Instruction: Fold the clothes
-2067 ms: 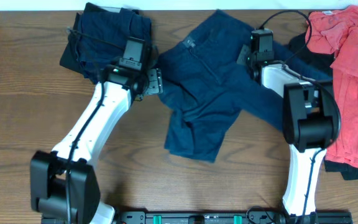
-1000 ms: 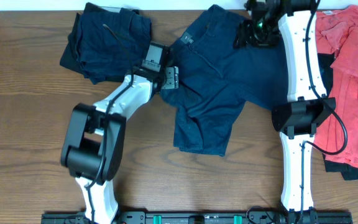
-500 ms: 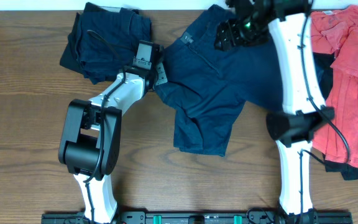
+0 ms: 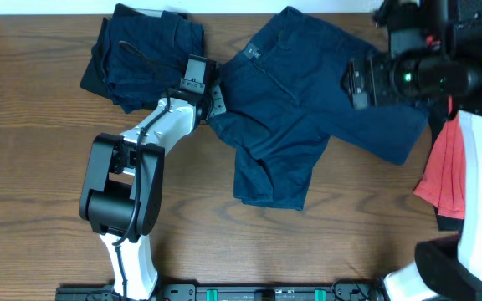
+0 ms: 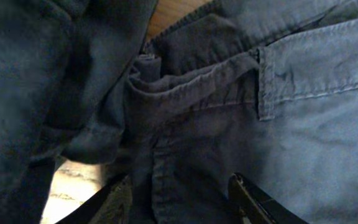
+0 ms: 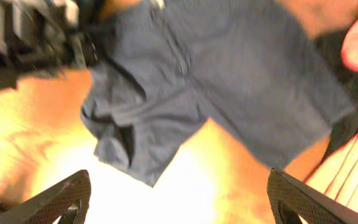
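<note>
The right arm (image 4: 442, 75) hangs so near the overhead camera that it fills the 3 o'clock side as a big, blurred black-and-white mass. It covers most of the coral-red fabric garment (image 4: 438, 171), of which only a strip shows, and it cuts off the table corner there. The right wrist view is smeared and washed with glare, so seams and folds are hard to read in it. The left wrist view is pressed close to dark cloth, and which layer belongs to which piece cannot be told.

The brown wood-grain table (image 4: 23, 167) carries the wide dark navy-blue fabric shorts (image 4: 308, 100) at its middle, toward 12 o'clock. They lie open and wrinkled, unfolded. The waistband points to about 11 o'clock, one rumpled leg runs to 6 o'clock, and the other leg runs to 4 o'clock. A stack of folded navy-blue fabric pieces (image 4: 145, 50) sits at 10 o'clock, just beside the shorts.

The left arm (image 4: 153, 134) reaches from 7 o'clock to the shorts' 9 o'clock edge. The left claw (image 4: 210, 99) is there with its fingers (image 5: 247, 196) spread over a hemmed fold, and it clamps nothing.

The right claw (image 6: 178, 180) is high above the shorts, spread wide and empty.
</note>
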